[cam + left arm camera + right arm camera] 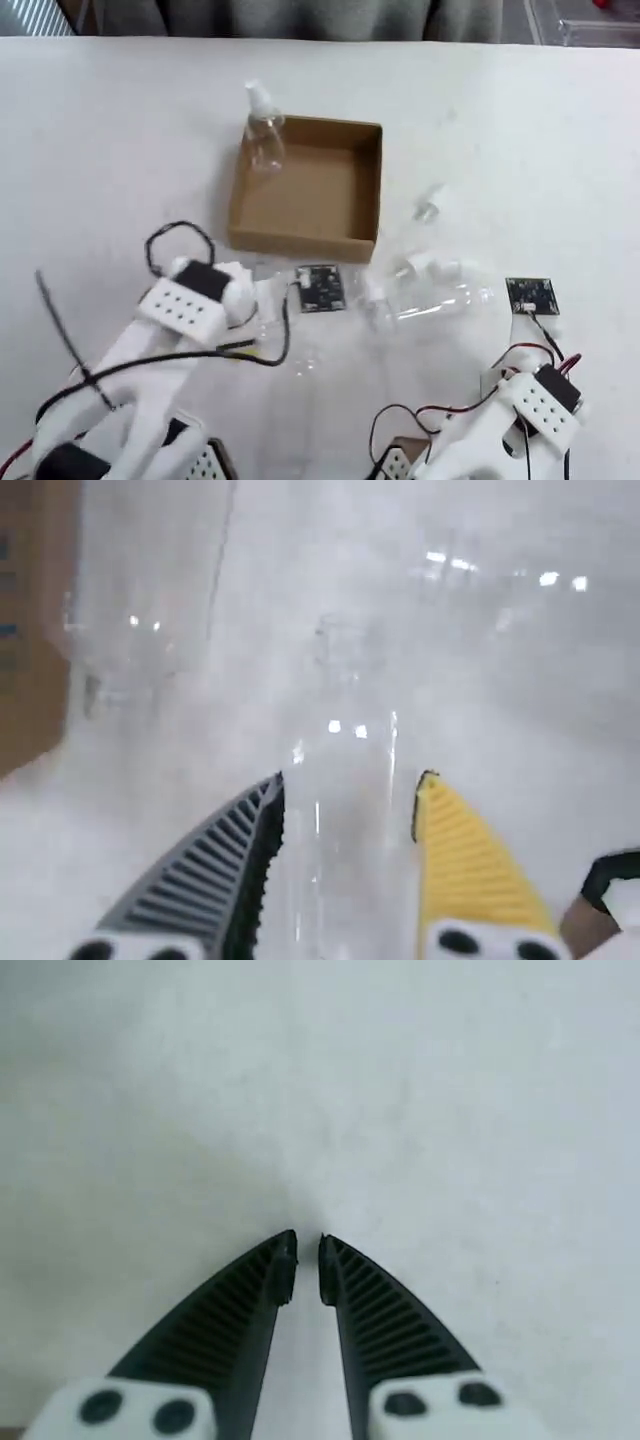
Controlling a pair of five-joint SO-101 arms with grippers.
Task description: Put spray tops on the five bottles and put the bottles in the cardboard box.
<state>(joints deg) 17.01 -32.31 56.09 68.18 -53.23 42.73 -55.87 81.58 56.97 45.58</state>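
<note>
1. While open around a capless clear bottle (345,820), the left jaws sit near the cardboard box's (300,240) front left corner.
2. One capped bottle (265,140) stands inside its back left corner.
3. Other clear bottles (440,300) lie on the counter (520,150) (right of the box).
4. Right jaws are nearly together, gripping nothing.

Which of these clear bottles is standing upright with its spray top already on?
The bottle at the cardboard box's far left corner: upright, white top on. The others lie on the table or lack a top.
</note>
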